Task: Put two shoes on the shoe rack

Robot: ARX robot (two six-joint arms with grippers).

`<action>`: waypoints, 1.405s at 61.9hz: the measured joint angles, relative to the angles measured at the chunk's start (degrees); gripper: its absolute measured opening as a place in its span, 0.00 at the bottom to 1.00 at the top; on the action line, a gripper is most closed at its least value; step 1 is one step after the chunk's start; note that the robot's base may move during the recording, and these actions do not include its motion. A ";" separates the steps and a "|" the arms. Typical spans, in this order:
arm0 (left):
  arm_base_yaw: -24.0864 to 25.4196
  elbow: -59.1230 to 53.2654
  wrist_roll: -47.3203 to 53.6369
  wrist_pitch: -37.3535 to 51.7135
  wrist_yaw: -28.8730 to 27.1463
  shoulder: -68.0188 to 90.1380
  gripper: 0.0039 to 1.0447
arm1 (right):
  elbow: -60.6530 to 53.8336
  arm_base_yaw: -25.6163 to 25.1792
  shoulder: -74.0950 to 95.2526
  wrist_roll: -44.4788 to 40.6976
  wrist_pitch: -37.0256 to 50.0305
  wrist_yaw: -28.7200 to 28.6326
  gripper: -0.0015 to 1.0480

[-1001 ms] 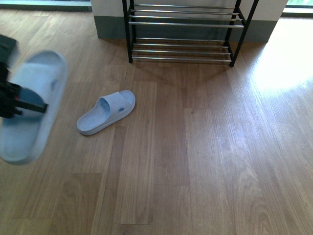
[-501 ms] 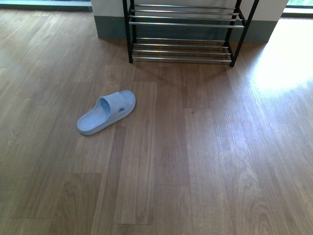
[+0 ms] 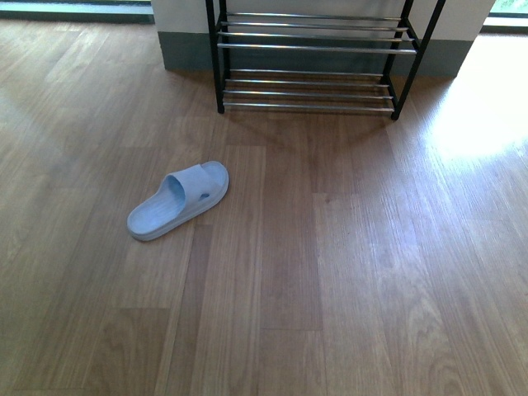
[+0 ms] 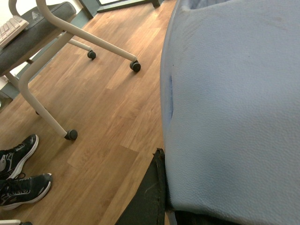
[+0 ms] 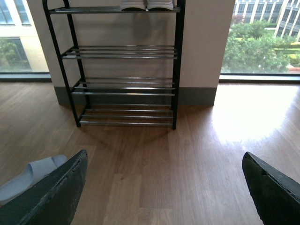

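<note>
The shoe rack (image 5: 126, 56) carries white-soled shoes (image 5: 146, 4) on top. My left tool (image 4: 159, 197) clamps one sandal (image 4: 234, 117), now out of front view; my right tool (image 5: 165, 159) gapes empty.

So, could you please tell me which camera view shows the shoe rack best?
The right wrist view: the rack stands whole there, all four tiers in frame. The front view cuts it off above the two lowest tiers. The left wrist view shows none of it.

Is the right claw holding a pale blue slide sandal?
No, the right claw is wide open with nothing in it.
</note>
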 joint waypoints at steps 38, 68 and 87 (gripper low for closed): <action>0.00 0.00 -0.04 0.00 0.04 0.00 0.01 | 0.00 0.00 0.00 0.02 0.00 0.07 0.91; -0.02 0.00 -0.07 -0.04 0.04 0.00 0.01 | 0.00 0.00 0.09 0.00 -0.02 0.02 0.91; 0.00 -0.02 -0.22 -0.04 -0.22 0.00 0.01 | 0.00 -0.02 0.07 0.00 -0.02 -0.33 0.91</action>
